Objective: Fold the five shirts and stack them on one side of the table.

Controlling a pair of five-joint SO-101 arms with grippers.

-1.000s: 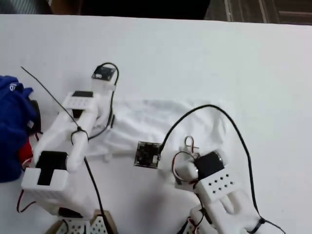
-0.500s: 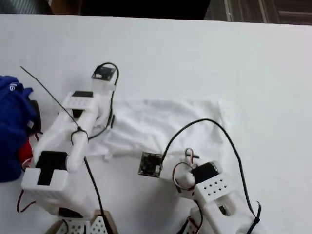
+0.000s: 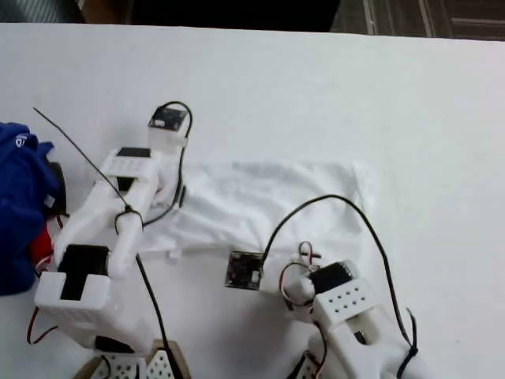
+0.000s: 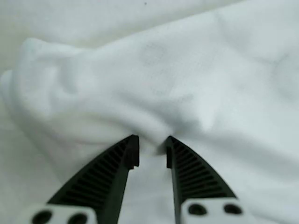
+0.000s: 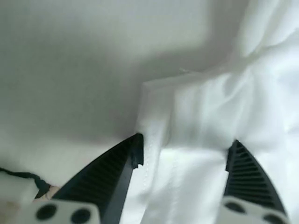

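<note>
A white shirt (image 3: 268,201) lies spread flat in the middle of the white table (image 3: 331,87). My left gripper (image 4: 152,151) is at the shirt's left edge, shut on a bunched fold of the white shirt (image 4: 177,84); its arm (image 3: 126,185) reaches in from the left. My right gripper (image 5: 186,151) is open, its fingers (image 5: 135,151) wide apart over a hemmed edge of the shirt (image 5: 205,121). The right arm (image 3: 343,300) stands at the shirt's near edge, its wrist board (image 3: 243,270) just off the cloth.
A heap of blue clothing (image 3: 20,197) with something red (image 3: 41,249) beside it sits at the table's left edge, behind the left arm's base. A black cable (image 3: 355,209) arcs over the shirt's near right part. Bare table stretches beyond and right of the shirt.
The right arm has drawn back toward the near edge, off the shirt. The shirt's right part now lies flatter and wider. The left arm has not moved.
</note>
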